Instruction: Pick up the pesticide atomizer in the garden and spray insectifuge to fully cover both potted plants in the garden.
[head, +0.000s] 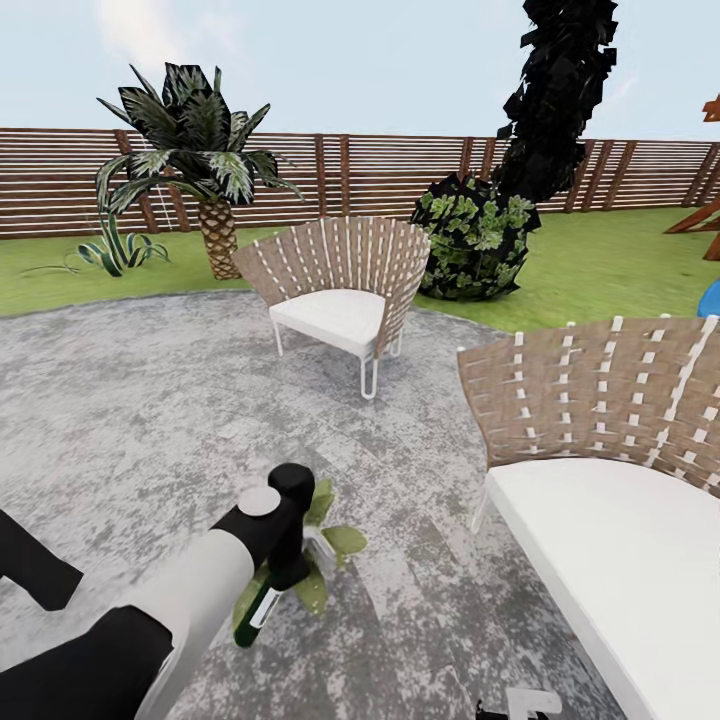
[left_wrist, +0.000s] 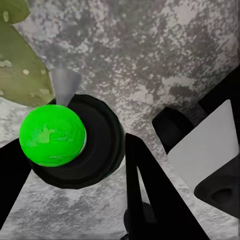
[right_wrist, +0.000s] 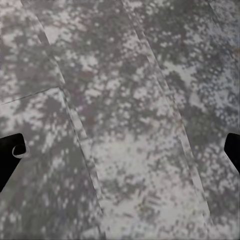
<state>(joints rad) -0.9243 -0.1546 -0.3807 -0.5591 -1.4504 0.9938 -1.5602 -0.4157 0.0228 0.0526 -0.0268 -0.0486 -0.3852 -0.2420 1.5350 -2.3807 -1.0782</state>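
Note:
My left gripper (head: 288, 548) hangs low over the round speckled patio (head: 130, 400), shut on the pesticide atomizer (head: 255, 603), whose dark body with a pale label slants down below the fingers. In the left wrist view the atomizer's dark round body (left_wrist: 102, 145) carries a bright green blob, and its white head (left_wrist: 202, 150) sits beside it. One potted plant (head: 335, 540) spreads green leaves right behind and under that gripper; its leaf (left_wrist: 20, 70) reaches into the wrist view. My right gripper (right_wrist: 121, 152) is open over bare patio paving, and a bit of it (head: 520, 703) peeks in at the head view's bottom edge.
Two woven chairs with white seats stand on the patio, one ahead (head: 340, 290) and one close on the right (head: 610, 470). Beyond lie the lawn (head: 600, 260), a palm (head: 205, 160), a dark bush (head: 475, 245), a low striped-leaf plant (head: 115, 250) and the brown slat fence (head: 60, 180).

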